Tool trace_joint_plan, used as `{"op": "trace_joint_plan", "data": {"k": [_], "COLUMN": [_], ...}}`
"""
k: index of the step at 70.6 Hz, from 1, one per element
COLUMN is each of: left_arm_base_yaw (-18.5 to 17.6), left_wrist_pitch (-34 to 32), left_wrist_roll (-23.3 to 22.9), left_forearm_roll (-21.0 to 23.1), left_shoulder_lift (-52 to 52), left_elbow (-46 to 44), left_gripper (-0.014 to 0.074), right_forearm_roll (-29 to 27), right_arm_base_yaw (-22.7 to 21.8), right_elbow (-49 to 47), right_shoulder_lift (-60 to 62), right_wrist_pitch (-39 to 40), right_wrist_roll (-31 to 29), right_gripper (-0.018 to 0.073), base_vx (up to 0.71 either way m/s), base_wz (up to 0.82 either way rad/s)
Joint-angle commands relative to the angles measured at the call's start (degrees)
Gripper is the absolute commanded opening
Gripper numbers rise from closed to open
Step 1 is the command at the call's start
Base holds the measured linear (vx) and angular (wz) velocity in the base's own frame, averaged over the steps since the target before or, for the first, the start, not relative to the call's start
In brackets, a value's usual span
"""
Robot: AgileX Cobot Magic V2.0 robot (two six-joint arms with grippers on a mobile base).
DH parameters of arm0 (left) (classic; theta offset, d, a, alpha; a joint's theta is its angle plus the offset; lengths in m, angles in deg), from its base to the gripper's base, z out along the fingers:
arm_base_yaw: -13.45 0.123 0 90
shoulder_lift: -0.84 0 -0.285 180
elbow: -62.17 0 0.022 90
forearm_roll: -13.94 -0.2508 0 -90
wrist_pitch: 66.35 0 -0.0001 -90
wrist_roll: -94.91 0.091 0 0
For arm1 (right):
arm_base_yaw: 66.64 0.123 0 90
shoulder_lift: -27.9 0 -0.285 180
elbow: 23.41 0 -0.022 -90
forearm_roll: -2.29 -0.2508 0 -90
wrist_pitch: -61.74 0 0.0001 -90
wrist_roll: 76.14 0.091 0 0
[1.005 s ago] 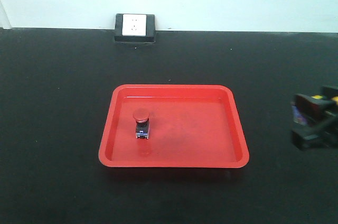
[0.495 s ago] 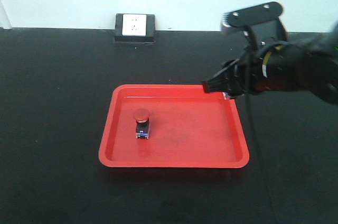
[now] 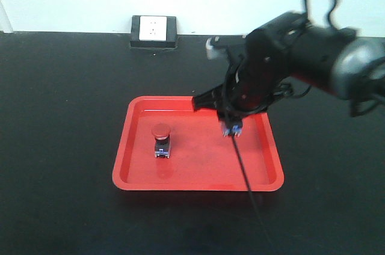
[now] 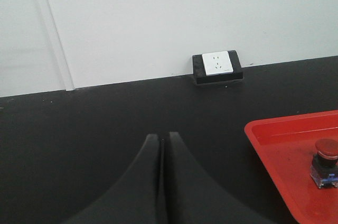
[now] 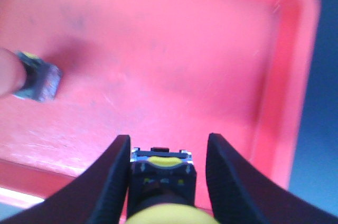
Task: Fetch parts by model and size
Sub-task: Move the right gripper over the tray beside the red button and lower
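A red-capped switch [image 3: 160, 141] stands upright in the left half of the red tray [image 3: 198, 100]. It also shows in the left wrist view [image 4: 325, 160] and, blurred, in the right wrist view [image 5: 34, 76]. My right gripper [image 3: 231, 124] hangs over the tray's right half, shut on a yellow-capped switch [image 3: 232, 129]. In the right wrist view that yellow-capped switch [image 5: 161, 174] sits between the fingers of my right gripper [image 5: 169, 145], base pointing away, above the tray floor [image 5: 174, 65]. My left gripper [image 4: 160, 138] is shut and holds nothing, over the black table left of the tray [image 4: 274, 129].
A white wall socket in a black frame [image 3: 153, 30] sits at the table's back edge against the pale wall; the left wrist view shows the socket [image 4: 216, 65] too. A thin black cable [image 3: 246, 177] runs from the right arm across the tray's front rim.
My right arm swept in from the table's right edge to a spot over the tray, carrying the yellow-capped switch. The red-capped switch stayed where it was.
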Motion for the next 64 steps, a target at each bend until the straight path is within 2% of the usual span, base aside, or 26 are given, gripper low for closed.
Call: {"op": "trace_joint_plan", "data": {"k": [1, 14, 27, 41, 64], "left_arm_base_yaw": [0.1, 0.1, 0.1, 0.1, 0.1], "left_wrist_pitch": [-3.5, -3.5, -3.5, -3.5, -3.5], "left_wrist_roll": [0.0, 0.0, -0.1, -0.1, -0.1], "left_forearm_roll": [-0.8, -0.8, -0.8, -0.8, -0.8], "left_shoulder_lift": [-0.7, -0.7, -0.7, -0.7, -0.7], "left_elbow": [-1.3, -1.3, -1.3, -1.3, -1.3], "left_gripper": [-0.0006, -0.0006, -0.0006, -0.0006, -0.0006], "right_forearm_roll": [1.5, 2.3, 2.5, 2.5, 2.7], "right_arm_base_yaw": [-0.6, -0.6, -0.6, -0.6, -0.6], "right_elbow": [-2.0, -2.0, -2.0, -2.0, -2.0], "right_shoulder_lift": [0.0, -3.9, -6.5, -8.6, -10.9], "right_wrist_pitch": [1.1, 2.5, 7.2, 10.5, 10.4], "right_wrist_roll": [0.0, 1.5, 3.8, 3.9, 3.8], "right_gripper": [-0.0002, -0.0002, -0.0002, -0.0002, -0.0001], "base_vx": [0.0, 0.0, 0.0, 0.0, 0.0], "base_wz": [0.0, 0.0, 0.0, 0.0, 0.0]}}
